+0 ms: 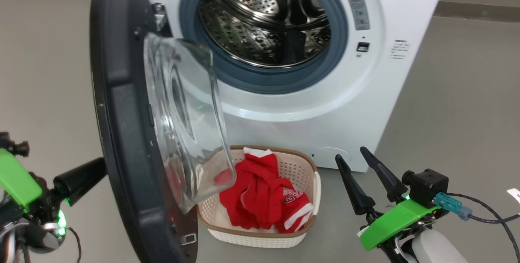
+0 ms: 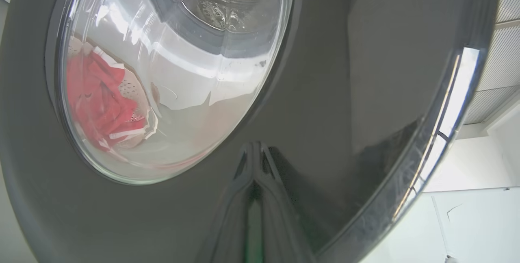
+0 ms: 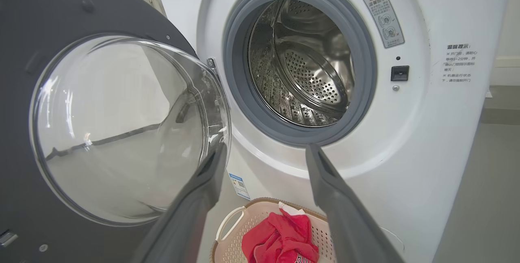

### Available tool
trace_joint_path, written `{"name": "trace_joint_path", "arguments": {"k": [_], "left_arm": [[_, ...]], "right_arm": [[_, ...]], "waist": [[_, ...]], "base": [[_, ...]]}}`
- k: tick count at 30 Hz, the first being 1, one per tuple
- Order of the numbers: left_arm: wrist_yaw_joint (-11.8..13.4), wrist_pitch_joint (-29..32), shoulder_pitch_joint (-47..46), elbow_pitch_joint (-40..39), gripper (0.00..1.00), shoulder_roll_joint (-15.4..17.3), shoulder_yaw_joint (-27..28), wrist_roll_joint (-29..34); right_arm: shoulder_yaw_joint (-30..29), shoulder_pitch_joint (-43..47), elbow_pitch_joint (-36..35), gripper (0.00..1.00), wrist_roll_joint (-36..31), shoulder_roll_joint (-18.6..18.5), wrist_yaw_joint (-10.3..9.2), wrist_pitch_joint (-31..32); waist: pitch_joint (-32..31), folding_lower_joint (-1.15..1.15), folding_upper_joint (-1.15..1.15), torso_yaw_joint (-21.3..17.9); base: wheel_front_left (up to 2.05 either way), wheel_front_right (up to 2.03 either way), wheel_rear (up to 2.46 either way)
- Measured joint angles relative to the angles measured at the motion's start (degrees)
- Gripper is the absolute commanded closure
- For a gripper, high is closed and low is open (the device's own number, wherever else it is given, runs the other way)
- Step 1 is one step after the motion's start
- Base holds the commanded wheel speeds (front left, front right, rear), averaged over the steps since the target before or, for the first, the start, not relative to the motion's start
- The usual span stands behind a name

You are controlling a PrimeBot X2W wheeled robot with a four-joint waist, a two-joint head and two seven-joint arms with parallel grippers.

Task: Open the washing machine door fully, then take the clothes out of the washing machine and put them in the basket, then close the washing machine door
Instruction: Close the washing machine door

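The white washing machine stands with its steel drum showing no clothes. Its door is swung out to the left, glass bowl facing the machine. The red clothes lie in the cream basket on the floor below the opening. My left gripper is shut, its tips against the door's glossy black outer face. My right gripper is open and holds nothing, to the right of the basket. In the right wrist view its fingers frame the drum, above the basket and clothes.
Grey floor lies around the machine on both sides. A black cable trails from my right wrist. The latch slot sits on the machine's front, right of the gasket.
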Motion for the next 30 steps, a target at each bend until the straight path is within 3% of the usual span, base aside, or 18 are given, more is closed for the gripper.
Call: {"name": "trace_joint_path", "arguments": {"k": [18,30], "left_arm": [[-0.36,-3.31,-0.49,-1.81,1.00,-3.71,-0.68,0.19],[-2.38,-7.47,-5.04,-0.41,1.00,-5.69,-0.82,2.12]], "right_arm": [[-0.16,-0.02,-0.14,0.00,0.00,-0.57,0.00,0.00],[-0.71,-0.09,-0.49,0.00,-0.02,-0.56,0.00,0.00]], "waist": [[0.58,0.00,0.00,-9.13],[1.81,0.00,0.00,-15.12]], "base": [[0.00,0.00,0.00],[0.00,0.00,0.00]]}}
